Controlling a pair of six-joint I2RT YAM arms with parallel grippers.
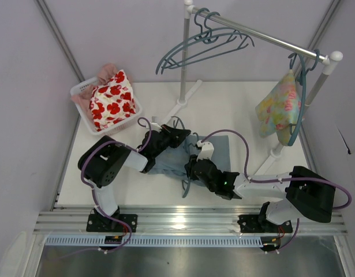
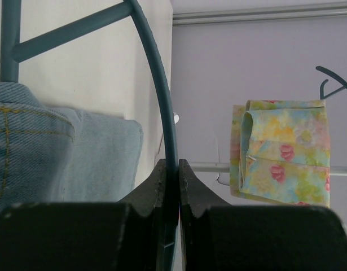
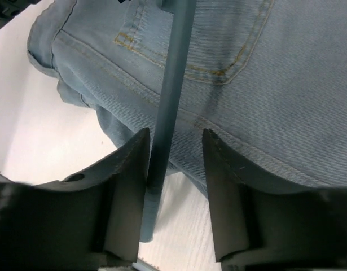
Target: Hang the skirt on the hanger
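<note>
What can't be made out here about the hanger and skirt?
- Right wrist view: the thin teal-blue clothes hanger crosses the open right gripper; the top edge cuts it off.
- Left wrist view: the left gripper, shut on the hanger, hides its lower part; the hook is out of frame.
- Top view: both arms cover most of the light blue denim skirt; whether the hanger is threaded in cannot be told.

arms (image 1: 105, 161): black housings, white links | cables (image 1: 235, 134): purple | left claw (image 2: 172, 169), right claw (image 3: 176, 152): matte black

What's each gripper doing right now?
Left gripper: closed on the hanger.
Right gripper: open, jaws straddling the hanger over the skirt.
</note>
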